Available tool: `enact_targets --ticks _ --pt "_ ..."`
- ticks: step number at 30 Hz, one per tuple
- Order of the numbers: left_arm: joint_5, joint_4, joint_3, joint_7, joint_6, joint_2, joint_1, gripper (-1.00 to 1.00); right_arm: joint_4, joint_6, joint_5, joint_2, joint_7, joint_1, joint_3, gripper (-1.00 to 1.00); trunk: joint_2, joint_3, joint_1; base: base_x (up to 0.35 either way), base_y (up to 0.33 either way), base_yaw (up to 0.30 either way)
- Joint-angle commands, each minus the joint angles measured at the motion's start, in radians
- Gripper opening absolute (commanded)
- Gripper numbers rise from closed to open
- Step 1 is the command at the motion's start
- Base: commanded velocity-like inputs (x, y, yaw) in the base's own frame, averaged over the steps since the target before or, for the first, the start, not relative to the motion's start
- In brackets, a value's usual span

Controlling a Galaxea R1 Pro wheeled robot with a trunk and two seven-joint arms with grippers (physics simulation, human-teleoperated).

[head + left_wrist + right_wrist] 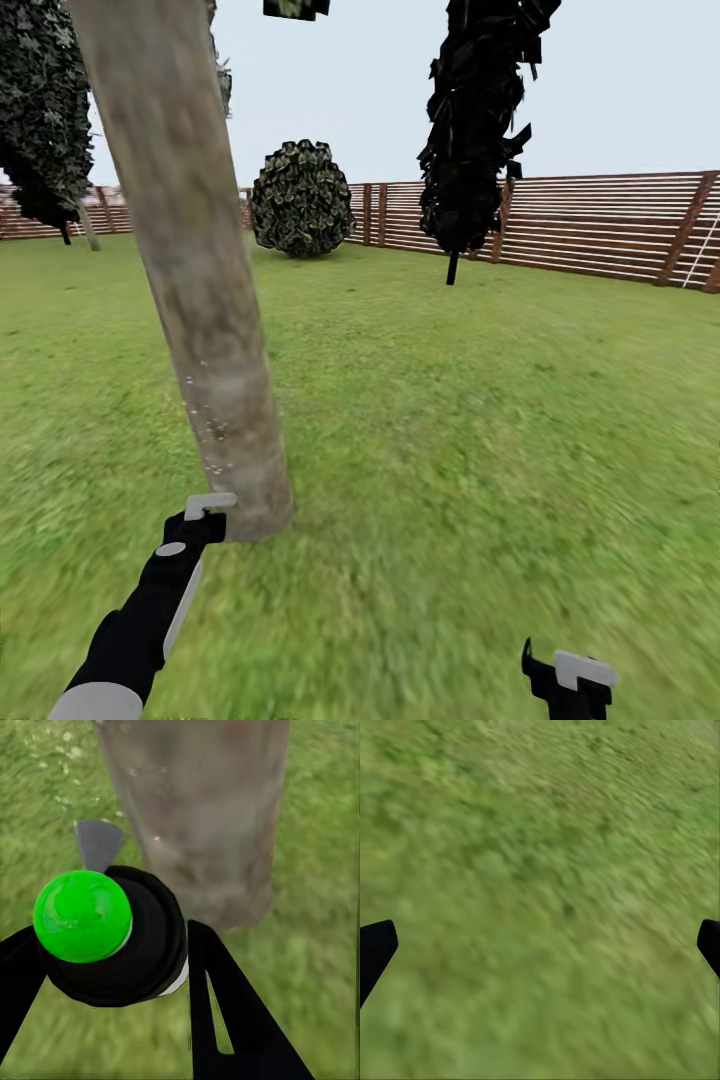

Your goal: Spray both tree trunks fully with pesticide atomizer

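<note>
A thick grey-brown tree trunk [200, 300] rises tilted across the left of the head view, and its base [199, 810] shows close ahead in the left wrist view. My left gripper [205, 515] is low at the foot of the trunk, shut on the pesticide atomizer [112, 937]. The atomizer is a black body with a bright green round top, and its grey nozzle [97, 844] points toward the trunk. Tiny white pesticide specks [205, 420] dot the lower bark, and some drift over the grass [71, 750]. My right gripper [570, 680] hangs open over the lawn [540, 945].
Green lawn [480, 420] spreads all around. A brown slat fence [600, 225] runs along the back. A round shrub [300, 198] and a thin-stemmed black columnar tree [470, 130] stand before it. Another dark tree [40, 110] is at the far left.
</note>
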Motion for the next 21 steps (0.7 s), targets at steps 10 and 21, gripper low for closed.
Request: enact_targets --ticks 10,21 --pt "0.000 0.000 0.003 0.000 0.000 0.000 0.000 -1.00 0.000 0.000 0.000 0.000 0.000 0.000 0.000 1.00 0.000 0.000 0.000 0.082 -0.268 0.069" --pt "0.000 0.000 0.005 0.000 0.001 0.002 0.000 -1.00 0.000 0.000 0.000 0.000 0.000 0.000 0.000 1.00 0.000 0.000 0.000 0.106 -0.262 0.275"
